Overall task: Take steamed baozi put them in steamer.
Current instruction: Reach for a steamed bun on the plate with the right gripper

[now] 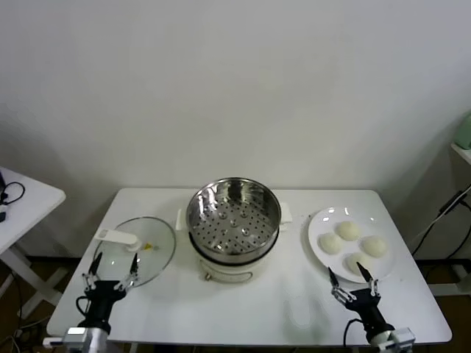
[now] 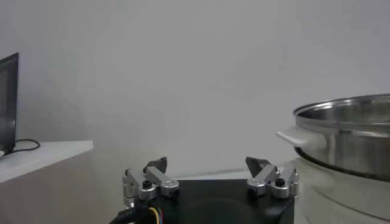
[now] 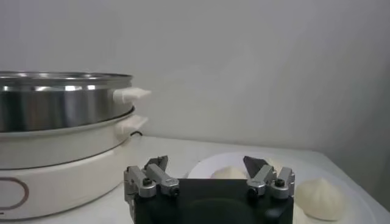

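Observation:
The steel steamer (image 1: 233, 218) with its perforated tray stands on a cream-white base at the table's middle, with nothing in it. Several cream-white baozi (image 1: 349, 231) lie on a white plate (image 1: 318, 223) to its right. My right gripper (image 1: 354, 282) is open and empty at the plate's near edge. In the right wrist view, the gripper (image 3: 206, 164) faces the baozi (image 3: 320, 197) and the steamer (image 3: 61, 105). My left gripper (image 1: 111, 271) is open and empty near the glass lid. In the left wrist view, this gripper (image 2: 207, 164) has the steamer (image 2: 348, 135) beside it.
A round glass lid (image 1: 135, 251) with a white handle lies flat on the table left of the steamer. A second white table (image 1: 22, 202) stands at the far left with a black cable on it. The work table's front edge (image 1: 257, 340) is near both grippers.

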### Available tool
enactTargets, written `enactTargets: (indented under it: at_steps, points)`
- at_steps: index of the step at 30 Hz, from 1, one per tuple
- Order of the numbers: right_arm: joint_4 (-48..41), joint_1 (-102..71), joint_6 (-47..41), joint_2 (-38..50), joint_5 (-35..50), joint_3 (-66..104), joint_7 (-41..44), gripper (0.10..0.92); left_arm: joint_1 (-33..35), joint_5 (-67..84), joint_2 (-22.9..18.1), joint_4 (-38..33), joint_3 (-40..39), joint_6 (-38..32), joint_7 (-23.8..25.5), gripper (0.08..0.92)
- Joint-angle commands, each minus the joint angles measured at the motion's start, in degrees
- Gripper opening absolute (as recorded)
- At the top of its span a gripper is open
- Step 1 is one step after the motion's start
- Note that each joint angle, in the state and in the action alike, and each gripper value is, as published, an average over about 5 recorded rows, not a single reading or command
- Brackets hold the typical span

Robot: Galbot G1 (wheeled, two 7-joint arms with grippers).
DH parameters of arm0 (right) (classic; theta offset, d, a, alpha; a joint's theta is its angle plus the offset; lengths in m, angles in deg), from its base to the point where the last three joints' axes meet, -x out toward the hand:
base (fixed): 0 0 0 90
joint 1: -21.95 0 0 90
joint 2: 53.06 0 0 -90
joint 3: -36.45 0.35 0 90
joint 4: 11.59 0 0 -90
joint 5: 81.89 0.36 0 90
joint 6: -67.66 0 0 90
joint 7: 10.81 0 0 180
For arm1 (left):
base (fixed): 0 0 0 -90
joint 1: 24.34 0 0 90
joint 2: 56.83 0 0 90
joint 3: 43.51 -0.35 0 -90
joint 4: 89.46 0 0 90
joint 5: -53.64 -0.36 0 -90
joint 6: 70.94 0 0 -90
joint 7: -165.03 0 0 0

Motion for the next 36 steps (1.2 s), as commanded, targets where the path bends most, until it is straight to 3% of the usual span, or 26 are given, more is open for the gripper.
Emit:
enactTargets:
  at_steps: [1, 13, 20, 26, 36]
  points:
    - [-0.22, 4.09, -5.23, 5.6, -1.15, 2.53, 3.57, 0.823, -0.37, -1.06, 0.06, 0.32, -0.12, 0.24, -0.96, 0.823]
    - [-13.35, 20.73, -10.97, 30.96, -1.46, -0.98, 20.14, 0.823, -1.37, -1.94, -0.35, -0.27, -1.82, 1.41, -1.62, 0.823]
    - [-27.04, 41.61, -9.02, 40.3, -6.81, -18.16, 35.17, 0.823, -1.81, -2.49, -0.3, 0.51, -2.0, 1.6, -1.87, 0.823]
    - [-38.37, 69.31, -5.31, 40.1, -15.13, -43.02, 50.16, 0.823, -2.15, -2.47, -0.3, 0.61, -2.27, 1.97, -1.9, 0.823]
    - [-59.92, 99.87, 0.07, 27.95, -29.4, -70.5, 62.67, 0.823, -3.43, -2.25, -0.1, 0.61, -2.03, 3.04, -1.82, 0.823]
